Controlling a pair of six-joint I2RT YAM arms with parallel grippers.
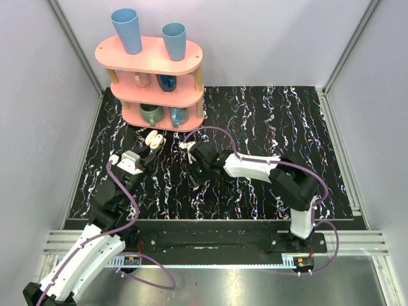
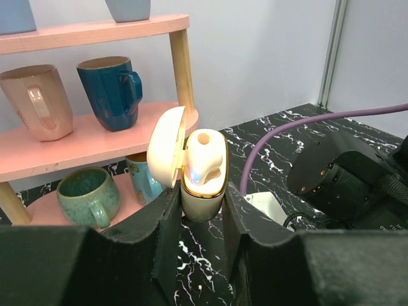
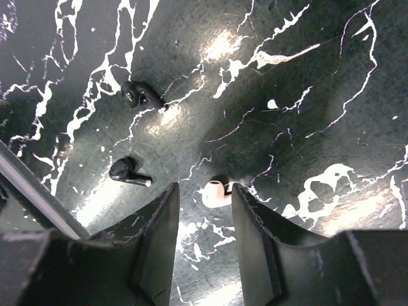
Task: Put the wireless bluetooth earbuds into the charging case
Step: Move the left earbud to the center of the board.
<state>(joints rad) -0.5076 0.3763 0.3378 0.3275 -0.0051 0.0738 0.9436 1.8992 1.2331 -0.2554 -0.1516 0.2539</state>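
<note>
Clamped upright in the left gripper [image 2: 201, 205], before the pink shelf [image 2: 95, 137]: the charging case [image 2: 204, 191], lid swung open, one cream earbud [image 2: 205, 156] seated inside. Spread apart over the marbled mat [image 3: 306, 95], the right gripper [image 3: 205, 197], straddling a second earbud [image 3: 214, 192], near two black earbuds [image 3: 137, 95]. Sticker [image 1: 131, 260] by the left base: too small to read.

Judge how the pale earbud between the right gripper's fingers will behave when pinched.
Probably slippery: the earbud is a small, glossy, rounded nub, so it may squirt out as the right gripper closes. Likely very light, so a finger's nudge could skid or roll it over the smooth table.
</note>
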